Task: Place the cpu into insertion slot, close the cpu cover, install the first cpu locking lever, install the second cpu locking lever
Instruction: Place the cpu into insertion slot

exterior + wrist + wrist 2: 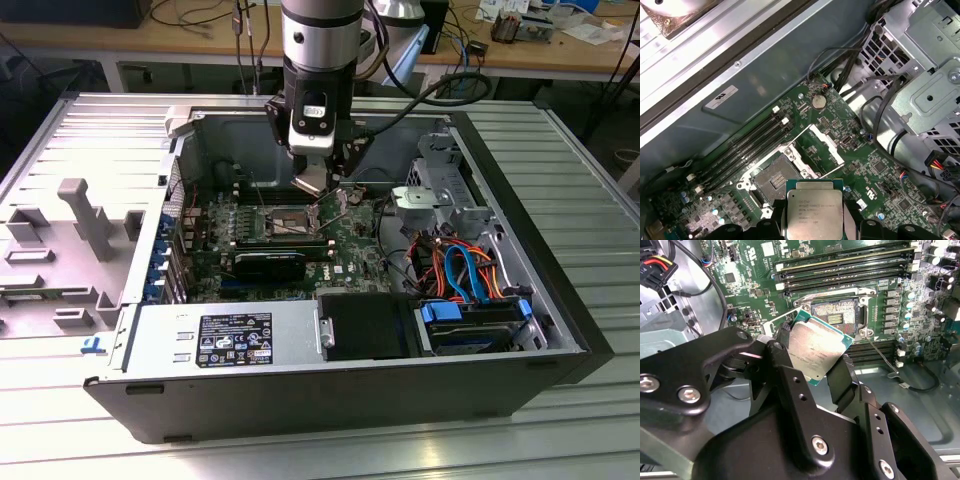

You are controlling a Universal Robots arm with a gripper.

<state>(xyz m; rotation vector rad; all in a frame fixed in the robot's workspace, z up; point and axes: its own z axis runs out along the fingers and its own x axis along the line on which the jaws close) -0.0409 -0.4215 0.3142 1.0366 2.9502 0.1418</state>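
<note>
The chip [816, 350], clamped by its edges in the gripper [812, 367] above the open socket [836, 316], should be squared to it and lowered flat, never pressed.

You have bright, even overhead light in the exterior view: the ribbed worktop [580, 200] shines pale with soft glare, while the case [300, 400] holds moderate shadow along its inner walls. In the second wrist view the cpu [815, 347] top carries a dull sheen, and the black tool [812, 367] reads dark, with highlights on its screws [819, 445]. The first wrist view has a washed-out bright patch at one edge
</note>
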